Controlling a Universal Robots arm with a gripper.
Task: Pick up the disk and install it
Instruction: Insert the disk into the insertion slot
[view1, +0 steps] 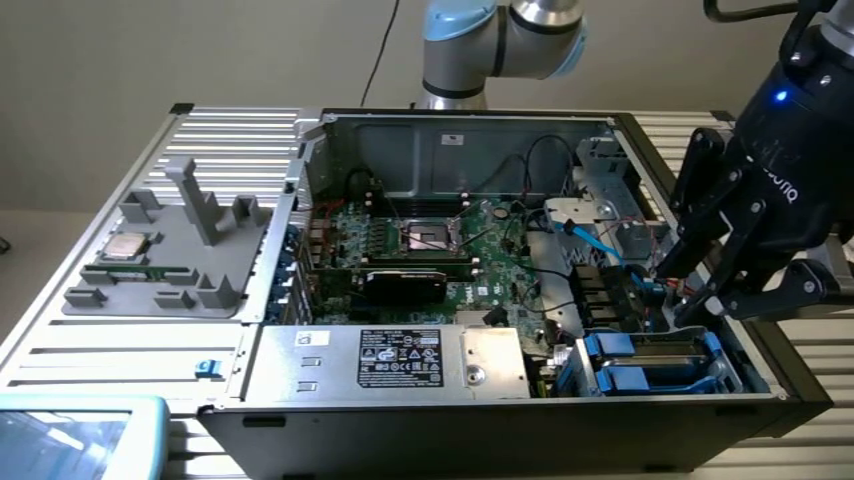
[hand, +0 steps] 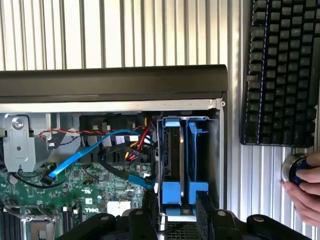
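Blue-railed disk (hand: 174, 150) is already sitting edge-on inside the drive bay (hand: 215, 150), w/ its carrier lining up alongside a second blue carrier (hand: 195, 145). In the ext. view the bay is lying at approx 4 o'clock of the open PC case (view1: 441, 150), w/ the mobo (view1: 494, 260) sitting toward centre.

Gripper (hand: 177, 214) is hovering right over the disk's carrier, straddling it. Cannot tell if it's clamping or just sitting loose around it.

Judging progress: pick-up is looking done, and insertion is looking mostly done, since the disk is standing deep in its slot. Whether it's fully seating or latching isn't showing.

Grey tray (view1: 147, 285) w/ a small chip (view1: 127, 246) is sitting at 9 o'clock of the case, well apart from the gripper. A person's hand (hand: 307, 190) is resting on a round knob (hand: 292, 167) just beside a black keyboard (hand: 280, 75).
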